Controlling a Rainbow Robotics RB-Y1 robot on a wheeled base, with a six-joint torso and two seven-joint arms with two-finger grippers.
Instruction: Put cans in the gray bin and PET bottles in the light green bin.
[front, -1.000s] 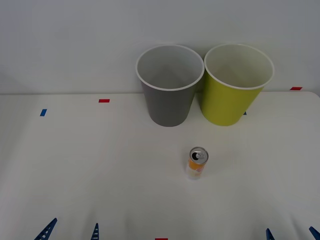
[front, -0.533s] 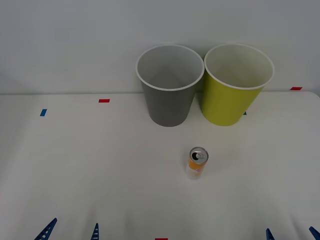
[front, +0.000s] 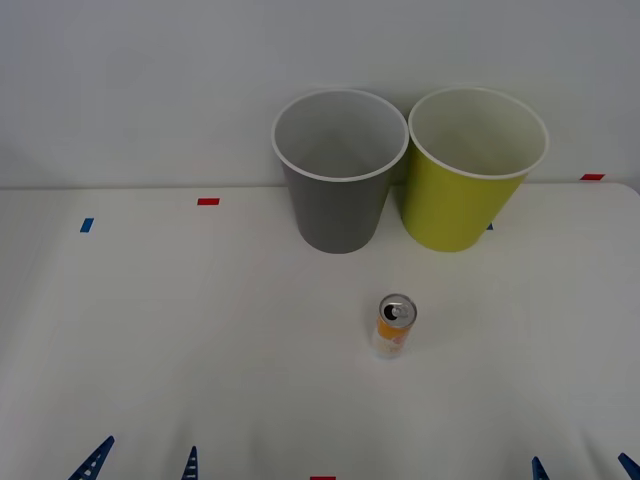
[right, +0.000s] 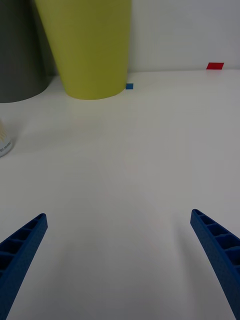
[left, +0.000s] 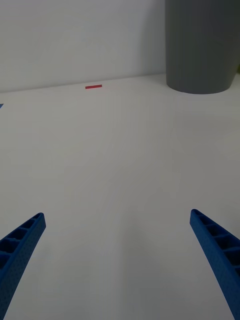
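Observation:
A slim can (front: 393, 327) with an orange upper band, white lower body and silver top stands upright on the white table, in front of the two bins. The gray bin (front: 339, 170) stands at the back, with the light green bin (front: 470, 170) touching its right side. Both bins look empty as far as I can see inside. My left gripper (front: 140, 462) is open at the near edge on the left, far from the can. My right gripper (front: 585, 468) is open at the near right edge; its wrist view catches the can's base (right: 4, 140). No PET bottles are in view.
Small red (front: 208, 201) and blue (front: 87, 225) tape marks dot the table (front: 200, 330). A plain wall rises right behind the bins. Open tabletop lies between both grippers and the can.

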